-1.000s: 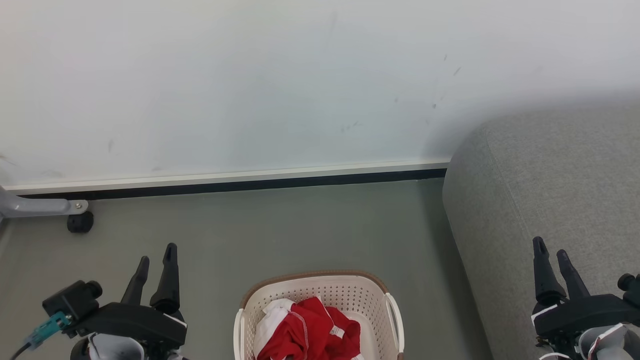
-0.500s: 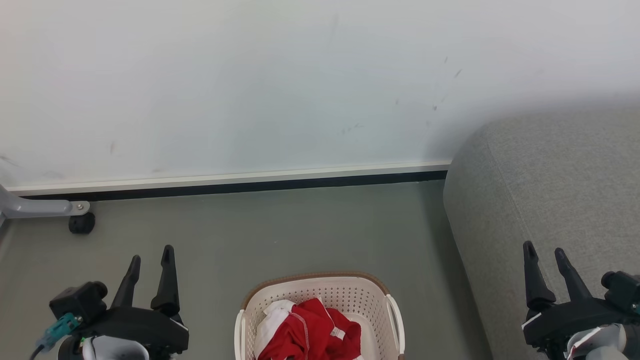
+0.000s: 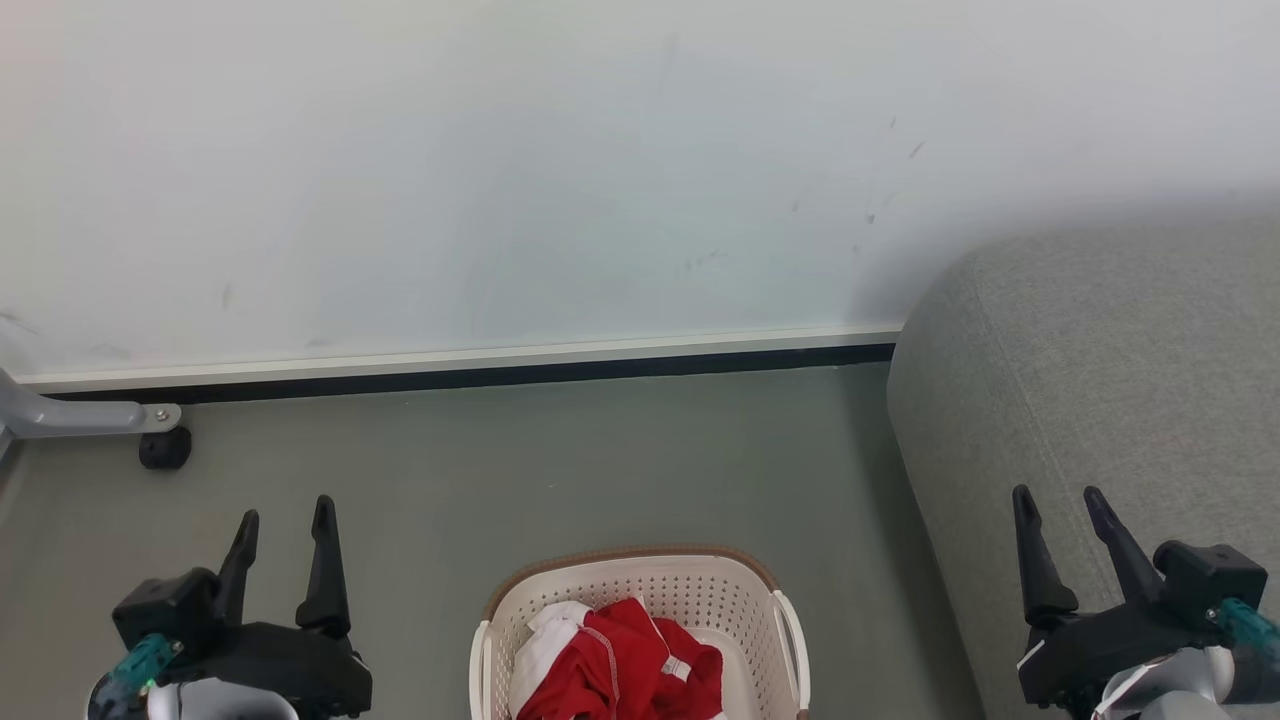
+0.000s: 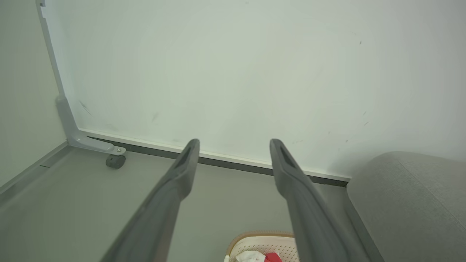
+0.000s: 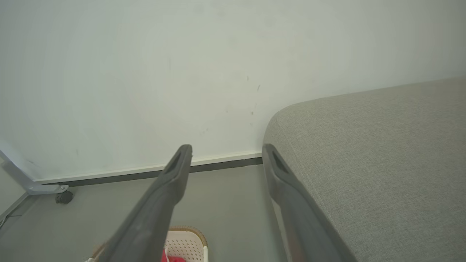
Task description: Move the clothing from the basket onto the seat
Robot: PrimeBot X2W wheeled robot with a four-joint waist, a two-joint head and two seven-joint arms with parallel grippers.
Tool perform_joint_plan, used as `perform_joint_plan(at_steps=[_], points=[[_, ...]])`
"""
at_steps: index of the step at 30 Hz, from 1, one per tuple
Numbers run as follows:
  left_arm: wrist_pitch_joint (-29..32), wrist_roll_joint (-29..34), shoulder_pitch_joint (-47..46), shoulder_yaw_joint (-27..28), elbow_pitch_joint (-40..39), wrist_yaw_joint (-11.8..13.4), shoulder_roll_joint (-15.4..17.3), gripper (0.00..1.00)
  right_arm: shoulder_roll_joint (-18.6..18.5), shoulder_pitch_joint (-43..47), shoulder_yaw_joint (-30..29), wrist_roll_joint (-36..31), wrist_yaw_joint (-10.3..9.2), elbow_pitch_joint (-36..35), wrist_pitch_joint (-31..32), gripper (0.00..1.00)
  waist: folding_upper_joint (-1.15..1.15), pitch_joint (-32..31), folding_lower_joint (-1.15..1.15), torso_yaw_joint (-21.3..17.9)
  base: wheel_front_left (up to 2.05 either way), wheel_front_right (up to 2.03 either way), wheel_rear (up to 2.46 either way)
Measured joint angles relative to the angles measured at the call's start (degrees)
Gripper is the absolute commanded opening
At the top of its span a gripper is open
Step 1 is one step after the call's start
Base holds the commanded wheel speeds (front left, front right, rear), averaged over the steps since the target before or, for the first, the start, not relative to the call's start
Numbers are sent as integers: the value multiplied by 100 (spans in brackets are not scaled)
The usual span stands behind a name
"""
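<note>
1. Head view: the cream-white perforated plastic basket with a brown rim [image 3: 630,552] is seen on the grey floor [image 3: 600,450] at the near middle. The red fabric clothing with white trim [image 3: 620,660] is bunched inside it, toward its left side.
2. The large grey woven-fabric seat [image 3: 1100,350] is found to the right of the basket and apart from it. All the clothing in sight lies in the basket.
3. The left pincer [image 3: 285,510] is held at the near left above the floor, its two dark fingers spread apart with nothing between them. The right pincer [image 3: 1056,492] is seen at the near right against the seat's side, likewise spread and empty.
4. Compared with a second ago, the left pincer has been drawn slightly to the left. The right pincer has been shifted left, toward the basket, with its wrist turned. Both pairs of jaws have been kept wide. The basket and clothing have not been disturbed.
5. These shifts are judged to be arm positioning ahead of a reach. No garment has been gripped yet, so the task is judged to be at its start. A descent into the basket onto the red heap is called for next.
</note>
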Motion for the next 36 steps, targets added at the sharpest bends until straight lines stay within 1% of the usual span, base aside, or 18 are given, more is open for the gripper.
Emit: perform_joint_plan(at_steps=[2, 3, 7, 13, 36], points=[[-34, 132, -1, -20, 18, 47, 1, 100, -11, -10, 46, -97, -31, 29, -44, 100, 0, -2, 0, -1, 0, 0, 0], [-60, 292, -1, -31, 40, 62, 16, 100, -18, -23, 81, -233, -44, 47, -78, 100, 0, -4, 0, -4, 0, 0, 0], [-155, 520, -1, -32, 74, 147, 38, 100, -27, -38, 148, -394, -73, 83, -162, 100, 0, -11, 0, -10, 0, 0, 0], [-224, 879, 0, -13, 122, 198, 31, 100, -54, -60, 213, -639, -83, 121, -252, 100, 0, -18, 0, -14, 0, 0, 0], [-148, 978, 1, 233, 200, 198, -121, 100, -46, -82, 162, -549, -46, 143, -279, 100, 0, -14, 0, 17, 0, 0, 0]])
